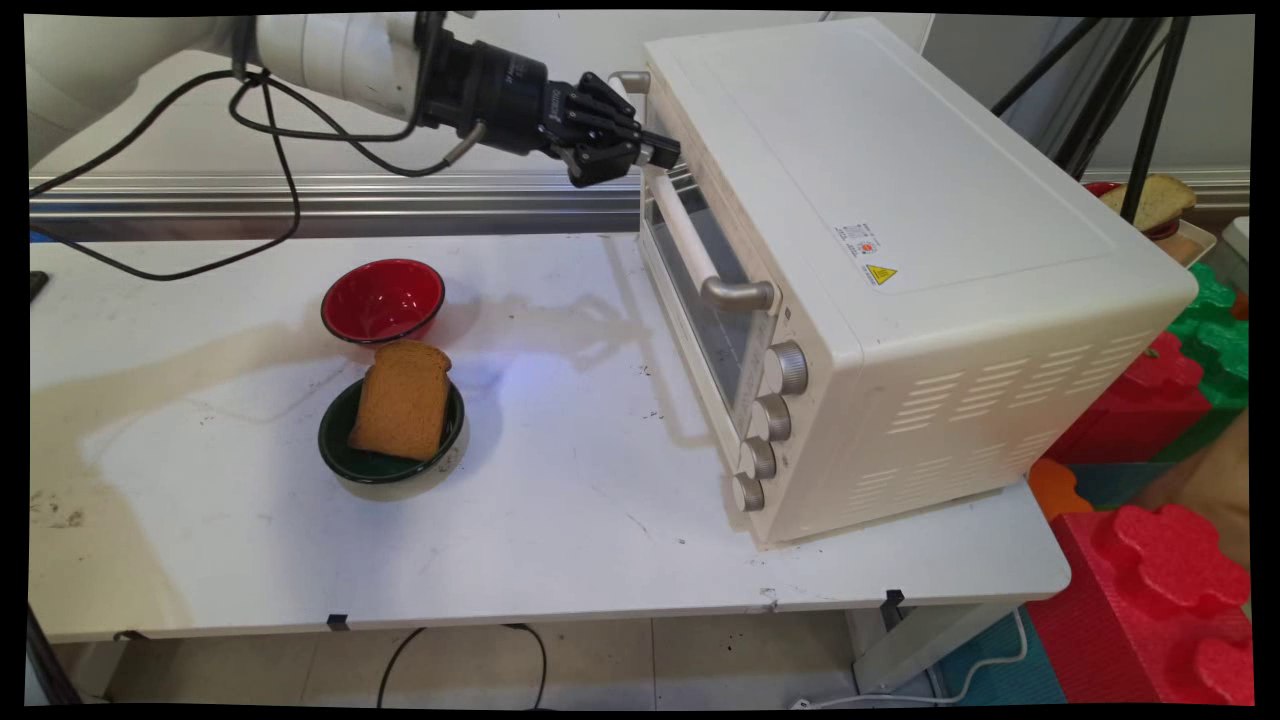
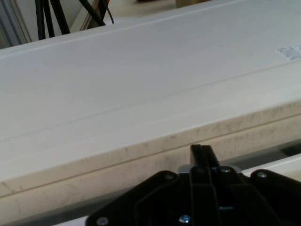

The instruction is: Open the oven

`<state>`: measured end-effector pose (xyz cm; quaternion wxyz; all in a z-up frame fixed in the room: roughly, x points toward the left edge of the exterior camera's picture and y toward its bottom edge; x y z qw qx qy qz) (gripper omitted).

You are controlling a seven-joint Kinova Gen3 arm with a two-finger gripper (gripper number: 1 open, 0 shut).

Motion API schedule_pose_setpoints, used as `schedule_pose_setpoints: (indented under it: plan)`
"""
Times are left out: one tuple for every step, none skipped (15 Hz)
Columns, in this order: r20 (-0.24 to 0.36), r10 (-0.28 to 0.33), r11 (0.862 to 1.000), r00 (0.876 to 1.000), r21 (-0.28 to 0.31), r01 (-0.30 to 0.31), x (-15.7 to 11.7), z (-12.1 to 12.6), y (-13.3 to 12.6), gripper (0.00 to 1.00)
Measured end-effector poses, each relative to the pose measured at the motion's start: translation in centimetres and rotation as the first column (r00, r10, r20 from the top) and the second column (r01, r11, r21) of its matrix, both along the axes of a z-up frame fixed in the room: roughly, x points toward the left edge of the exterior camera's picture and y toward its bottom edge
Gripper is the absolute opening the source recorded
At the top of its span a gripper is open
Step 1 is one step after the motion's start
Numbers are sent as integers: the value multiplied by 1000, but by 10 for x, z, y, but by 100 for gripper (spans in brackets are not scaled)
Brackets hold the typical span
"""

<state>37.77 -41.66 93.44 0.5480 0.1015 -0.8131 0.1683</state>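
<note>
My gripper (image 1: 664, 151) is shut, its fingers pressed together with nothing between them, and their tips are against the top edge of the door of a cream toaster oven (image 1: 900, 230) at the door's far end. In the hand view the shut fingertips (image 2: 201, 154) point at the oven's top front edge (image 2: 155, 136). The door's long handle (image 1: 700, 255) runs just below the gripper. Several knobs (image 1: 770, 420) line the oven's near front. On the table to the left, a slice of brown bread (image 1: 402, 398) leans in a dark green bowl (image 1: 385, 466), with an empty red bowl (image 1: 383, 299) behind it.
The oven takes up the right half of the white table (image 1: 560, 540). Red and green foam blocks (image 1: 1160, 580) stand off the table's right end. Black tripod legs (image 1: 1140, 110) and a dish with bread (image 1: 1155, 200) stand behind the oven. Black cables (image 1: 270, 130) hang from the arm.
</note>
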Motion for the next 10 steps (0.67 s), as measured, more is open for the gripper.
schedule_pose_setpoints:
  plan:
    - [9, -1, 1000, 1000, -1, 1, -3, -1, -2, 0]
    - [18, -2, 1000, 1000, -3, 2, -5, -3, -3, 0]
    - [26, -3, 1000, 1000, -4, 3, -7, -4, -4, 0]
    - [34, -4, 1000, 999, -5, 4, -8, -5, -5, 0]
    - [41, -5, 1000, 999, -6, 5, -9, -7, -6, 0]
    - [47, -6, 1000, 999, -6, 6, -10, -8, -7, 0]
    - [51, -7, 1000, 999, -7, 7, -10, -9, -7, 0]
    - [57, -8, 1000, 998, -7, 8, -10, -10, -8, 0]
    - [61, -9, 1000, 998, -7, 10, -10, -11, -8, 0]
    - [67, -11, 1000, 998, -8, 12, -9, -12, -8, 0]
